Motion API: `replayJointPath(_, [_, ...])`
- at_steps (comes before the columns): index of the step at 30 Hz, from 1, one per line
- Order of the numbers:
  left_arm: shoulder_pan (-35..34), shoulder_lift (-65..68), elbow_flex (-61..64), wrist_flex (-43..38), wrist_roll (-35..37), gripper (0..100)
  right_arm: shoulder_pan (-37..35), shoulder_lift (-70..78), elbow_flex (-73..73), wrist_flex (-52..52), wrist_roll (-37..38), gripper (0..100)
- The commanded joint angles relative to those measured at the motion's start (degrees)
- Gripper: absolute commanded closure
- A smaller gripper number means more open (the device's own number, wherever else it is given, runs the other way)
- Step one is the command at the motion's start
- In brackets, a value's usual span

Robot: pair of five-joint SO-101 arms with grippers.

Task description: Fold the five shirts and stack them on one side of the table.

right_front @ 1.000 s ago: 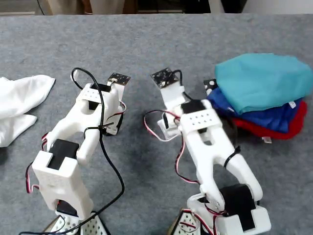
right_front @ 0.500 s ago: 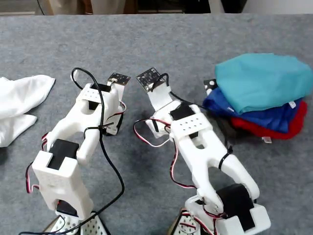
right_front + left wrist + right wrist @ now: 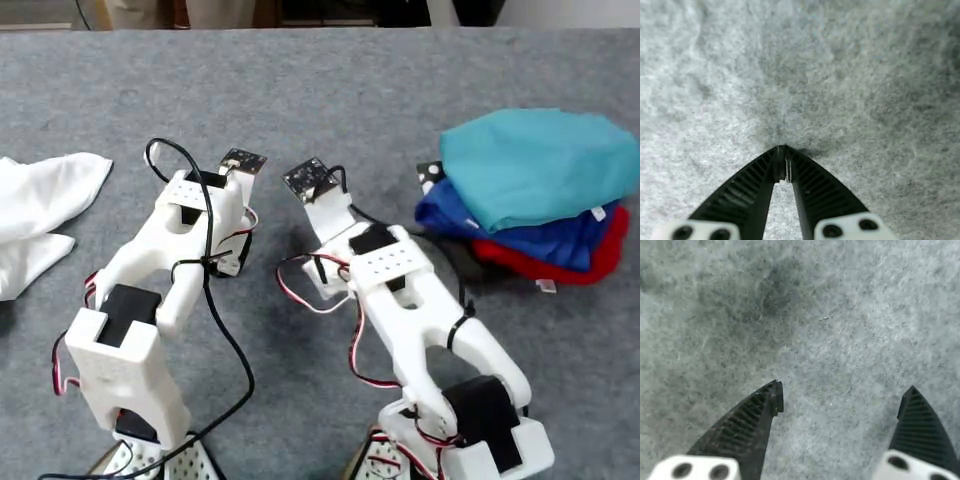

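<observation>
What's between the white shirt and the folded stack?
In the high view, one arm and the other arm stand between the white shirt and the folded stack, on grey cloth.

table [image 3: 300,90]: grey felt top; beyond far edge: dark, indistinct

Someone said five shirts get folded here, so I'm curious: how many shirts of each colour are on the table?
white shirt: 1
teal shirt: 1
blue shirt: 1
red shirt: 1
Total: 4 shirts in plain sight. A dark patch at the foot of the stack may be a fifth; I cannot tell.
</observation>
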Motion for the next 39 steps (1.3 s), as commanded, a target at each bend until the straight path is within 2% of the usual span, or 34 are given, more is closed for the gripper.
replayJointPath(1, [-0.53, 1.1, 6.07, 0.44, 0.18, 98, -0.22, -1.63, -0.13, -1.05, -0.53, 63.4])
replayJointPath(39, [-0.53, 1.1, 6.07, 0.44, 0.18, 98, 0.04, -1.63, -0.04, -2.73, -0.53, 63.4])
